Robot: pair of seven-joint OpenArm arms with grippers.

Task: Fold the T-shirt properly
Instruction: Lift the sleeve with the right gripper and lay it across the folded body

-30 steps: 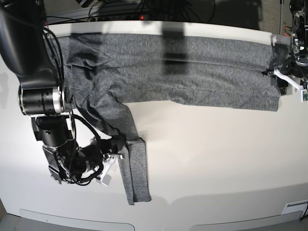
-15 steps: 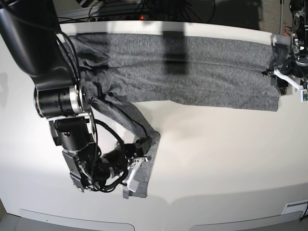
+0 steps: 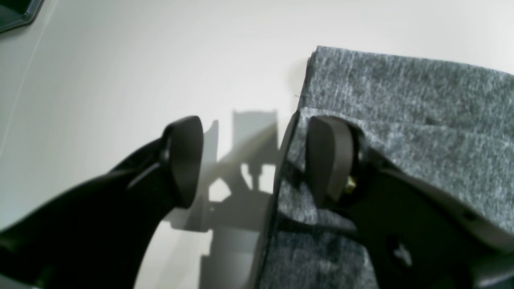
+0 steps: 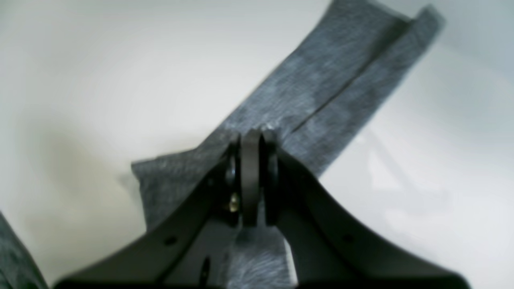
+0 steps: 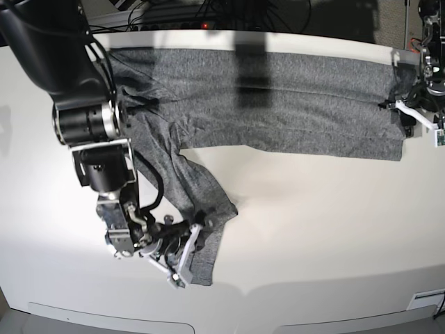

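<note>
Base view: I see large heather-grey knit long-sleeved T-shirt point(image 5: 278, 97) spread along far side of white table point(image 5: 320, 229), one sleeve trailing toward near edge. My right gripper point(image 5: 186, 254) fingers pressed together, pinching sleeve fabric. My left gripper point(image 3: 253, 160) fingers spread wide, straddling shirt's end edge, one pad point(image 3: 327, 156) over cloth.

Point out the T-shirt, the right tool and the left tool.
T-shirt point(image 5: 306, 97): base view, flat body panel.
Right tool point(image 4: 251, 138): right wrist view, tips shut on the sleeve.
Left tool point(image 3: 253, 158): left wrist view, open gap at the shirt's edge.
</note>
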